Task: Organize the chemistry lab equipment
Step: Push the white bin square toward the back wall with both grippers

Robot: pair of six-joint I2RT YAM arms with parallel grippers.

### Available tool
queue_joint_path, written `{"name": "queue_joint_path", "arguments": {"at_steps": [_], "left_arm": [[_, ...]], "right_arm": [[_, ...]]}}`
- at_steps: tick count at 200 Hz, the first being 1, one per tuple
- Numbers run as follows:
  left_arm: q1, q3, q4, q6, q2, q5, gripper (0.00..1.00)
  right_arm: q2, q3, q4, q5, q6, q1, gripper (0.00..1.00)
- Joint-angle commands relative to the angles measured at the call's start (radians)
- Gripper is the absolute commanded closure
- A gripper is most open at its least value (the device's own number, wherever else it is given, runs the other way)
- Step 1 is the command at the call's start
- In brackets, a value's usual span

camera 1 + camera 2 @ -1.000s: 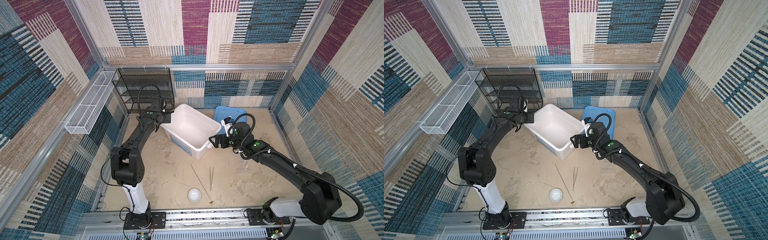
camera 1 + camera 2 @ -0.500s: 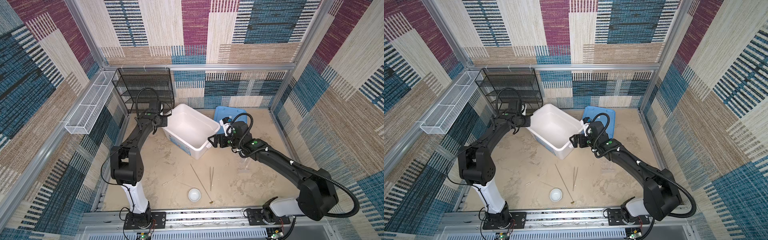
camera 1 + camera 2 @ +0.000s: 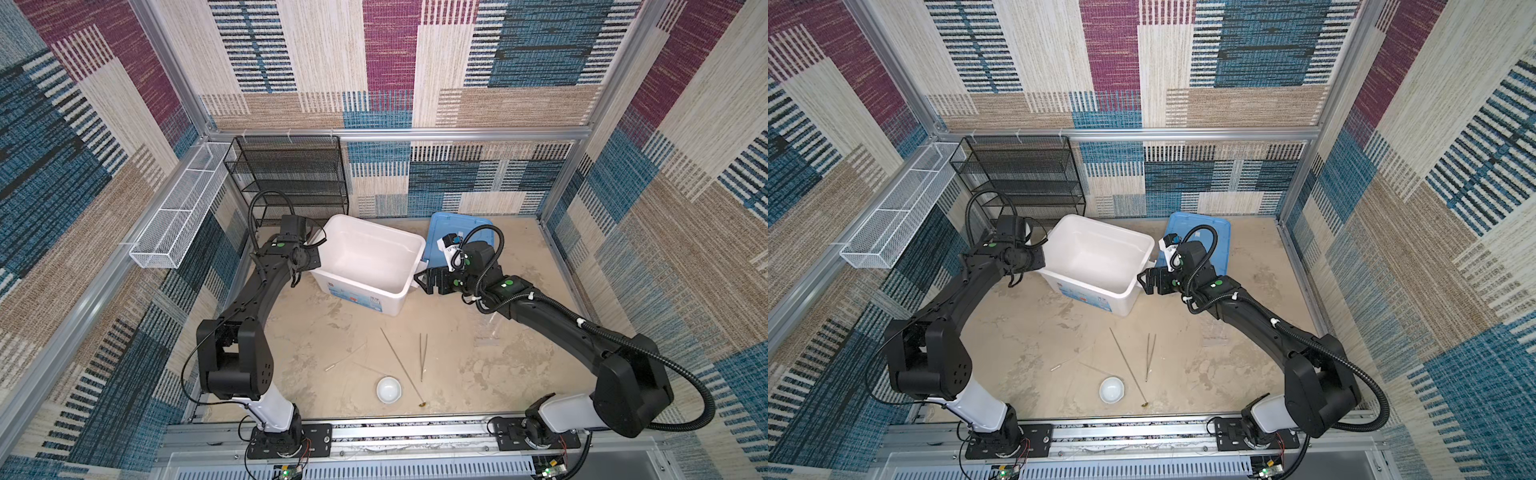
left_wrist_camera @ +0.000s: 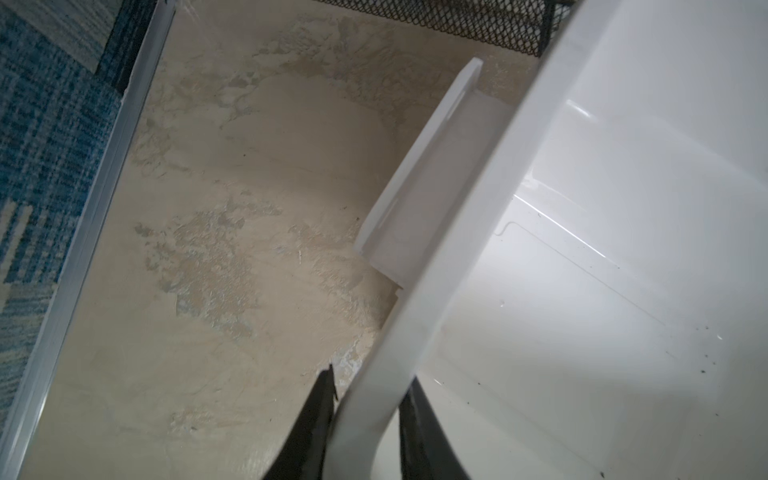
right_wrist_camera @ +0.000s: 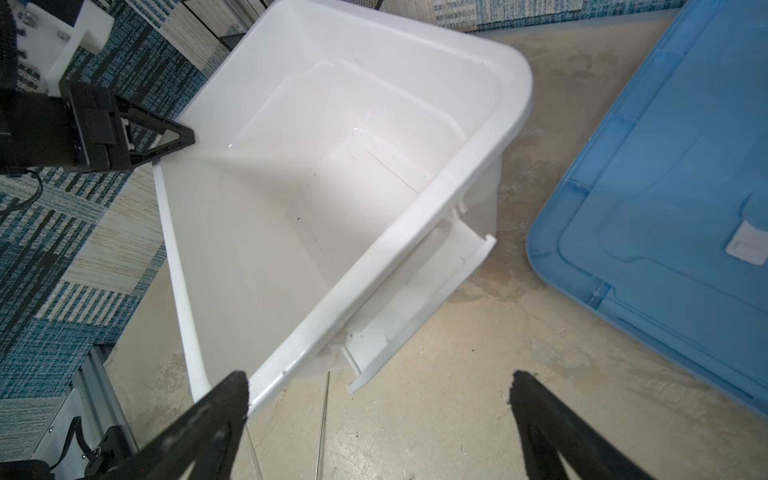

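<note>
both wrist views show the left pincer [image 4: 370,376] clamping the white tub [image 4: 465,232] rim; right pincer [image 5: 378,374] gapes.

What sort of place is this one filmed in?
Probably a purpose-built robot test cell, not a working lab: aluminium framing lined with patterned wall panels, and two arms on a base rail.

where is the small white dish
In both top views the small white round dish lies near the front edge, middle of the table, just left of the long metal spoon.

Patchwork woven walls [image 3: 390,62], mottled beige floor [image 3: 498,374]
</note>
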Motion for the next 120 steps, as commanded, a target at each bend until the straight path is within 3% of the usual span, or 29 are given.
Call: {"name": "queue_joint_path", "arguments": {"at_steps": [1, 50, 120], "left_arm": [[0.001, -0.060, 0.059, -0.163, -0.057, -0.012, 0.94], [-0.001, -0.215, 0.159, -0.390, -0.177, 0.073, 0.94], [-0.079, -0.210, 0.155, -0.399, -0.177, 0.137, 0.83]], "right_arm": [[0.002, 0.003, 0.014, -0.019, 0.015, -0.002, 0.01], [0.017, -0.002, 0.054, -0.067, 0.044, -0.001, 0.01], [0.038, 0.001, 0.071, -0.054, 0.059, -0.001, 0.01]]}}
